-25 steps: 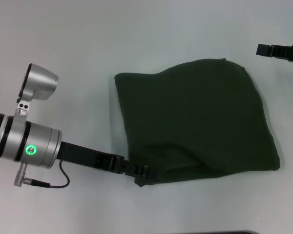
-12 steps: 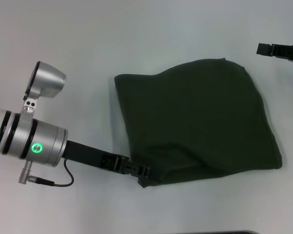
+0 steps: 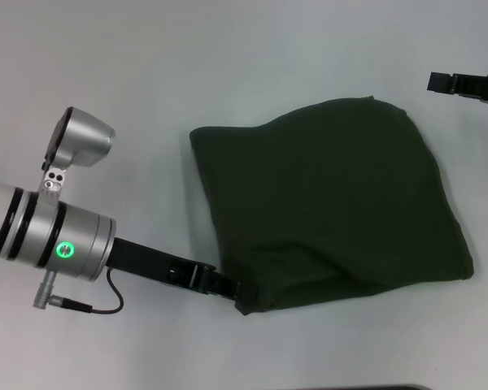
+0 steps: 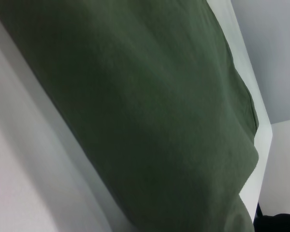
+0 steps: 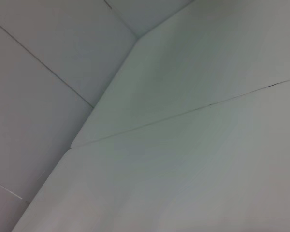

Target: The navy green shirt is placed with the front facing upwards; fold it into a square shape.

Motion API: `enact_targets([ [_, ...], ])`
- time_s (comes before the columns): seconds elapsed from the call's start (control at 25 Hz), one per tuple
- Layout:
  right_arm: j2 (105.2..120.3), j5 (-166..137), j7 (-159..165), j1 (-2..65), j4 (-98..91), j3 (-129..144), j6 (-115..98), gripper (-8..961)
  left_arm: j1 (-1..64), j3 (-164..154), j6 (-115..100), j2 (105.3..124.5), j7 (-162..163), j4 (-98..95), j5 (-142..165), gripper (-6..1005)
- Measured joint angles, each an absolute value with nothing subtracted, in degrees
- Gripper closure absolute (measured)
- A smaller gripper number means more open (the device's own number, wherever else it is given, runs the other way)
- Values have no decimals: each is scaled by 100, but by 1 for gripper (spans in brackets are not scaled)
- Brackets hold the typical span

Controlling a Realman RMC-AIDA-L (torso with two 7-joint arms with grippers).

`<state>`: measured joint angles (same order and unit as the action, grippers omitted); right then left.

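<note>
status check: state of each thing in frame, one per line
navy green shirt: folded into a rough, lumpy block on the table, plain green side up, no lettering showing, edges uneven, not yet square.
left gripper: at the shirt's near-left corner, tip touching or under the hem; grip not discernible.
right gripper: at the far right edge of the head view, clear of the shirt, holding nothing visible.
table: white, flat.

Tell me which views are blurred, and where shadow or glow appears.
Head view: sharp, even light; soft shadow under the navy green shirt; green indicator glows on the left arm, behind the left gripper. Left wrist view: cloth close and blurred. Right wrist view: only pale surfaces, soft focus.
</note>
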<state>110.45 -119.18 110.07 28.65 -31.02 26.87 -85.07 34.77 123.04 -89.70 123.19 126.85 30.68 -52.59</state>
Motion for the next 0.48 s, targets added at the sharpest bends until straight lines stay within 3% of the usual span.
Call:
enact_targets([
  [0.24, 11055, -11918, 10982, 2865, -3102, 2690, -8508, 646, 3477, 12272, -8950, 12335, 12672, 3067, -5252, 825],
  [0.48, 11064, -11919, 10971, 2865, -3103, 2698, -8504, 646, 3463, 12329, -8947, 12256, 12613, 3101, -5263, 859],
])
